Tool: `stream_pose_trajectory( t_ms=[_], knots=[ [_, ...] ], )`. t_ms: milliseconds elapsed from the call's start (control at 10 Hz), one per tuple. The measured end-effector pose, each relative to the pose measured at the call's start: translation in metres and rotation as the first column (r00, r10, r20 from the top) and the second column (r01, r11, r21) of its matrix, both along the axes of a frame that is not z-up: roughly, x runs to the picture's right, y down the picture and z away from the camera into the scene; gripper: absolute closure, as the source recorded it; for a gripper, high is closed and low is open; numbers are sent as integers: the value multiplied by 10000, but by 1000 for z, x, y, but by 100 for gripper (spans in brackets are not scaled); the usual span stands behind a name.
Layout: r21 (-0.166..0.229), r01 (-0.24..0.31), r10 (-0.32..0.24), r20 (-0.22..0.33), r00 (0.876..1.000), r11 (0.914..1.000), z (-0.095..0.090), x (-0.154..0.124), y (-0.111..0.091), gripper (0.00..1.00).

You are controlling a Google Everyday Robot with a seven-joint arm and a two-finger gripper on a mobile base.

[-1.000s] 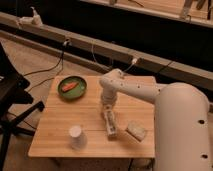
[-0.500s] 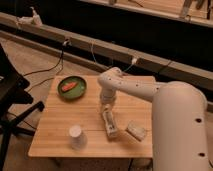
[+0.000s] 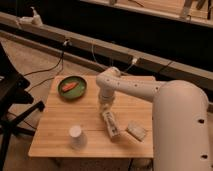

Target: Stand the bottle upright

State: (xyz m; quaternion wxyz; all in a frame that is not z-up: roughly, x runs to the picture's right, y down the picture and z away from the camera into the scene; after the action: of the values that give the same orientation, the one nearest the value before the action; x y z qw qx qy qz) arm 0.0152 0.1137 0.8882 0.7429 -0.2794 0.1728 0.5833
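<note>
Here we are over the wooden tabletop [image 3: 55, 134]: the white arm [image 3: 135, 90] reaches in from 3 o'clock, bends at its elbow and drops straight down. The claw [image 3: 110, 122] hangs low, just past the tabletop's centre toward 6 o'clock, right at the wood. Spread or pressed together? I cannot tell from here. The bottle [image 3: 115, 133] is a slim pale shape at the claw's lower tip, slanting toward 5 o'clock, low against the wood and not upright; where claw ends and bottle begins is hard to make out. The flat pale block [image 3: 136, 131] lies just beside it at 3 o'clock. The white cup [image 3: 76, 136] stands at 9 o'clock of the bottle, apart from it. The green plate [image 3: 72, 88] with something orange [image 3: 69, 86] sits far off at 10 o'clock
</note>
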Motion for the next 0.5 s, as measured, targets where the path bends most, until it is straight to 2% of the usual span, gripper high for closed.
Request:
stream_pose_trajectory(
  t_ms=[200, 500],
  knots=[
    [224, -8, 8, -19, 10000, 9997, -4, -2, -4, 100],
    [1021, -209, 202, 78, 9998, 9945, -25, -2, -33, 100]
  ],
)
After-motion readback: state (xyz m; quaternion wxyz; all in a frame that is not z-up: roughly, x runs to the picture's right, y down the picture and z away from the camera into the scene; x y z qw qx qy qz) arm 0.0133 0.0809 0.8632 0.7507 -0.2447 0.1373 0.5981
